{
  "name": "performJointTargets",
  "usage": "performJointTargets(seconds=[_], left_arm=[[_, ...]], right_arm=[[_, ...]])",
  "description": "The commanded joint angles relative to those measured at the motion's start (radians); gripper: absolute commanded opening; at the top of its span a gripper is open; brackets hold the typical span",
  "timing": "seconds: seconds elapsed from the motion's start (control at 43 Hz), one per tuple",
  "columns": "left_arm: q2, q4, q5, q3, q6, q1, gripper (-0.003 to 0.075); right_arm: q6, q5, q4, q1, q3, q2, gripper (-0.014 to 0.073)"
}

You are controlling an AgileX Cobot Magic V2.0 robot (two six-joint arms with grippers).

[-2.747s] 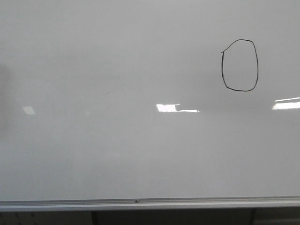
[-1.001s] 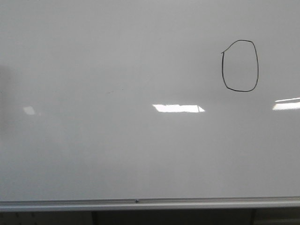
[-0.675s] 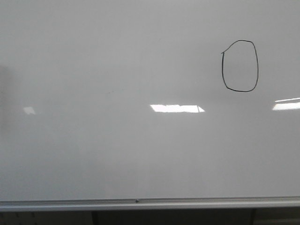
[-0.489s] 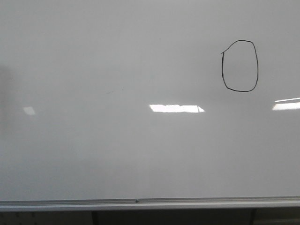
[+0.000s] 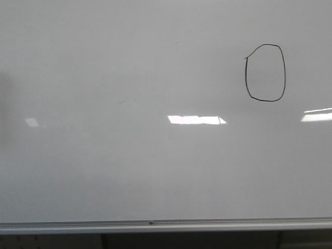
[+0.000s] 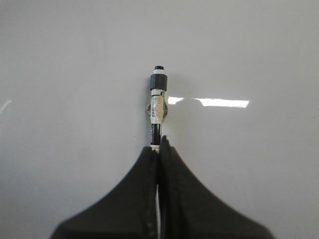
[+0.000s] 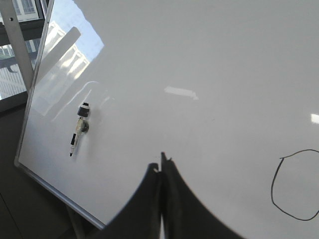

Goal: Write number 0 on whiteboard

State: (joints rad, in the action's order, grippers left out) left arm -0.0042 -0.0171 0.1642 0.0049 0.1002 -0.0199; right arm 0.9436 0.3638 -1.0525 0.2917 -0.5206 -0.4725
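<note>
The number 0 (image 5: 265, 72) is a thin black oval at the upper right of the whiteboard (image 5: 129, 62). It also shows in the right wrist view (image 7: 296, 184). A black-and-white marker (image 7: 79, 128) sticks to the board far to the left of the 0, with nothing holding it. In the left wrist view the marker (image 6: 158, 102) stands just beyond my left gripper (image 6: 159, 142), whose jaws are shut with only a hairline slit. My right gripper (image 7: 162, 162) is shut and empty, off the board, above the 0. Neither gripper shows in the front view.
A silver frame strip (image 5: 155, 224) runs along the board's lower edge, with dark space below it. The board's left edge and stand leg (image 7: 75, 224) show in the right wrist view, with a window (image 7: 15, 45) beyond. Bright light reflections (image 5: 196, 120) lie on the board.
The middle light reflection on the board has widened and shifted slightly. The 0 and the board have not moved.
</note>
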Motion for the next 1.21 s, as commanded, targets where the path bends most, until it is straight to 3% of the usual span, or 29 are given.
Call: performJointTargets(seconds=[0.0,0.815,0.978,1.094,1.187], left_arm=[[-0.020,0.009,-0.093,0.024,0.010,-0.007,-0.0020],[-0.020,0.009,-0.093,0.024,0.010,-0.007,-0.0020],[-0.020,0.009,-0.093,0.024,0.010,-0.007,-0.0020],[-0.020,0.009,-0.093,0.024,0.010,-0.007,-0.0020],[-0.020,0.009,-0.093,0.024,0.010,-0.007,-0.0020]], right_arm=[[0.009,-0.037,-0.029,-0.006,-0.024,-0.003,-0.0069],[0.009,-0.041,-0.029,-0.006,-0.024,-0.004,-0.0069],[0.008,-0.156,-0.020,-0.006,0.001,0.007,-0.0069],[-0.027,-0.218,0.090,-0.006,0.067,0.058,-0.0069],[-0.151,-0.269,0.240,-0.020,0.159,0.130,-0.0069]])
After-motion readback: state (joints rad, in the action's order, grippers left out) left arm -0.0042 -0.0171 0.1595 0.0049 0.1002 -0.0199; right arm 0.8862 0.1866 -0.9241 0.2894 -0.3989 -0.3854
